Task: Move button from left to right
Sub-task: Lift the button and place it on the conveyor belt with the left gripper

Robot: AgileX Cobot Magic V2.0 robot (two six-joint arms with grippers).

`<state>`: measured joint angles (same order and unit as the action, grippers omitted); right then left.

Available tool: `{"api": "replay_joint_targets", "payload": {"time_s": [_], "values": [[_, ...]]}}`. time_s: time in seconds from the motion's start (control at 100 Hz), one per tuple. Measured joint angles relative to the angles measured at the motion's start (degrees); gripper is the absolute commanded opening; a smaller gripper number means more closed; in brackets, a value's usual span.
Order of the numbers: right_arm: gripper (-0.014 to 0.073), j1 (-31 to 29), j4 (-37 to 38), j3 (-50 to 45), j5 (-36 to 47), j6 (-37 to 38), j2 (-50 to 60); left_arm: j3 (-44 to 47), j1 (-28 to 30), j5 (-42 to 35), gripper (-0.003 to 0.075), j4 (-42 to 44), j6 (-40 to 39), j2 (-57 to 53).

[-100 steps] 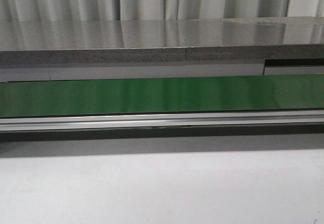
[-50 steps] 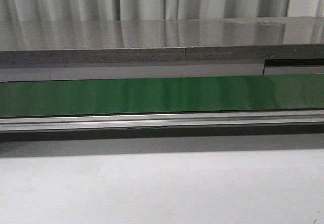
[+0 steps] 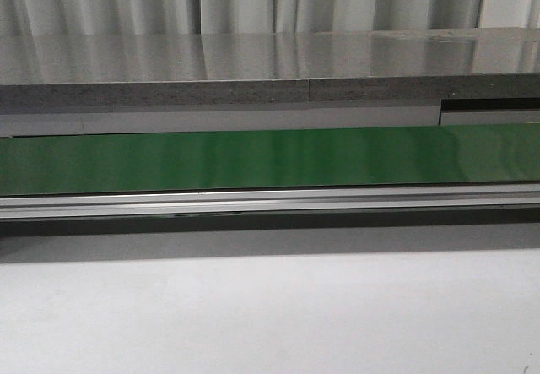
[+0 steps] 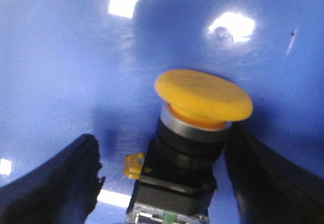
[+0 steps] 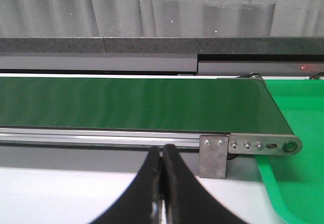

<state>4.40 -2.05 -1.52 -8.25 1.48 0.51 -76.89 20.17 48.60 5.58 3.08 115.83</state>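
The button (image 4: 202, 95) has a yellow-orange mushroom cap on a black blocky body and lies on a glossy blue surface (image 4: 66, 57) in the left wrist view. My left gripper (image 4: 163, 140) is open and straddles the button. One finger (image 4: 61, 183) stands clear of the body. The other finger (image 4: 263, 173) sits close beside the cap. My right gripper (image 5: 162, 150) is shut and empty above the white table, just in front of the conveyor's rail. Neither gripper nor the button shows in the front view.
A green conveyor belt (image 3: 253, 159) runs across behind the white table (image 3: 270, 315); it also shows in the right wrist view (image 5: 131, 102). A green tray (image 5: 298, 113) lies past the belt's end, beside a metal bracket (image 5: 212, 155). A grey counter (image 3: 253, 62) stands behind.
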Motion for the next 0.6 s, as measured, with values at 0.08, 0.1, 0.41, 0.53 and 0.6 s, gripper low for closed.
{"api": "replay_joint_targets", "payload": {"time_s": [0.08,0.1,0.41,0.53,0.6], "values": [[-0.0068,0.0,0.0,0.0,0.0,0.0,0.0,0.0,0.0,-0.1,0.0235,0.0,0.1,0.0],[-0.0068,0.0,0.0,0.0,0.0,0.0,0.0,0.0,0.0,-0.1,0.0207,0.0,0.1,0.0],[-0.0068,0.0,0.0,0.0,0.0,0.0,0.0,-4.5,0.0,2.5,-0.0019,0.0,0.2,-1.4],[-0.0068,0.0,0.0,0.0,0.0,0.0,0.0,-7.0,0.0,4.4,-0.0019,-0.5,0.2,-4.5],[-0.0068,0.0,0.0,0.0,0.0,0.0,0.0,-7.9,0.0,5.3,-0.0019,-2.5,0.8,-6.7]]}}
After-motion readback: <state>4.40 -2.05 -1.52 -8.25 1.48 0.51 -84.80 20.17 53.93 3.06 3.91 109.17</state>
